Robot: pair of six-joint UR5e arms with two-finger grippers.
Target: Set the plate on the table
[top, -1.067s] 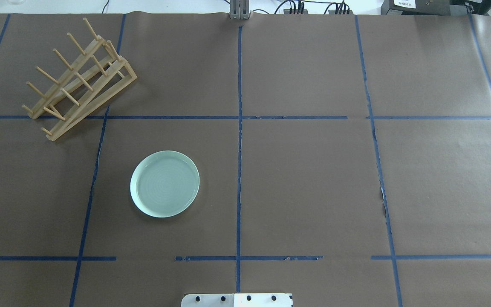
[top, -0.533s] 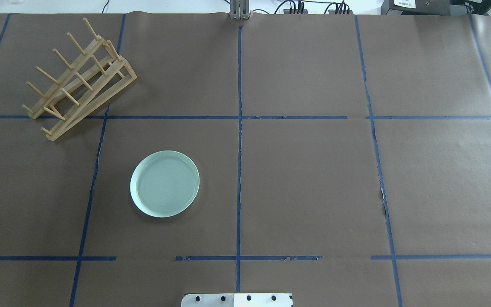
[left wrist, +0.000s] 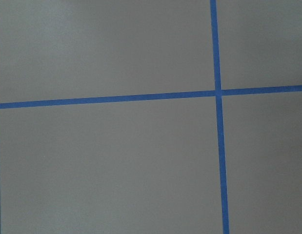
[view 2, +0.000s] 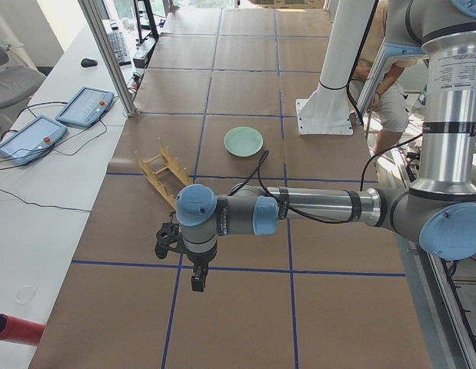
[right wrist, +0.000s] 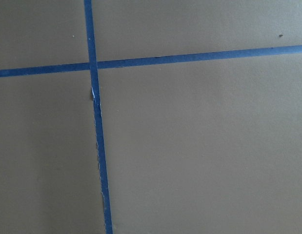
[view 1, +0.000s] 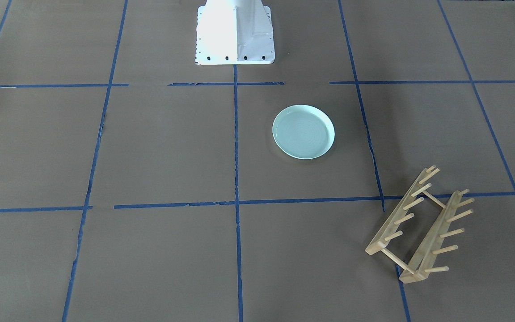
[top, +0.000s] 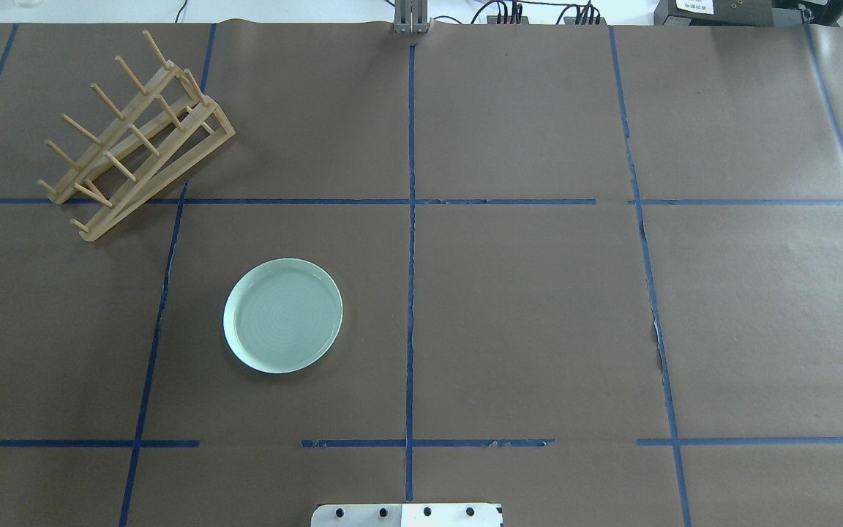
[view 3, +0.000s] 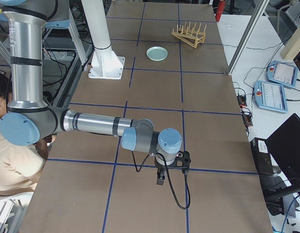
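- Evidently the plate (top: 282,315) lay flat and right side up on the table (top: 538,315). It sat inside one taped square on the robot's left half.
- It lay between the white robot base (view 1: 234,33) and the wooden peg rack (top: 136,139), touching neither and well apart from the rack.
- Left gripper (view 2: 198,278) hung pointing down over bare paper at the table's left end, well apart from the plate. Only the side camera showed it, so I could not tell whether its fingers were spread or closed. Its wrist camera showed only brown paper and a cross of blue tape.
- Right gripper (view 3: 160,175) hung the same way at the opposite end, also far from the plate. Finger state could not be told there either.
- Judgement: with the plate resting on the paper and nothing near it, the placing looked complete.
- Handling, judged from looks:
  - Glossy pale green surface with faint rings suggested glazed ceramic or hard moulded ware.
  - That would make it stiff, smooth, likely slippery, and liable to chip if dropped.
  - Weight was probably moderate.
- Best hold, as judged, was a pinch on the low raised rim, one finger inside and one outside.
- An edge grip sits off-centre, so the plate might tilt or slide out.
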